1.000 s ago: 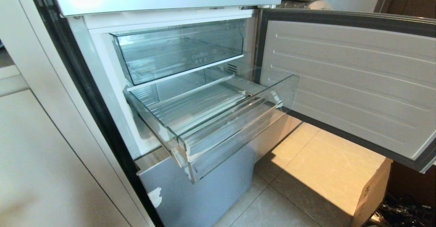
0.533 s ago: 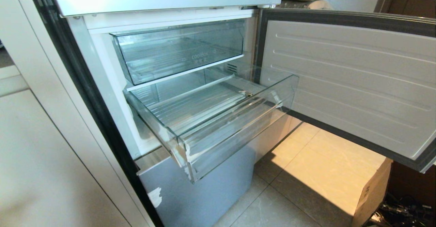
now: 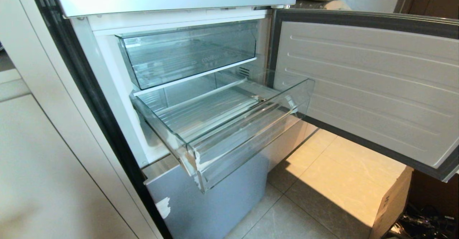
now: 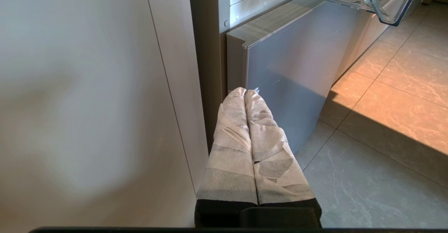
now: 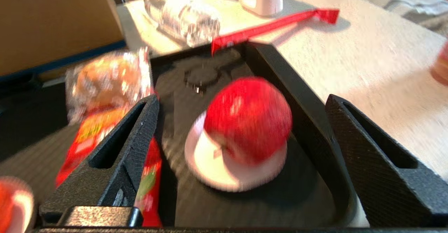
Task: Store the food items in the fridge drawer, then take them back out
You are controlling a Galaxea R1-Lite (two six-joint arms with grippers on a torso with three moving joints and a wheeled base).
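fridge drawer (image 3: 229, 124) below upper bin (image 3: 190, 52) | door (image 3: 365, 84) seemingly rightward

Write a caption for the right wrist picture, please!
Open right claw hovers over a red round food on a white dish in a black tray.

The fridge drawer (image 3: 229, 124), clear plastic with a ribbed floor, stood pulled out and empty. A roundish red food item (image 5: 248, 119) sat on a white disc in a black tray.
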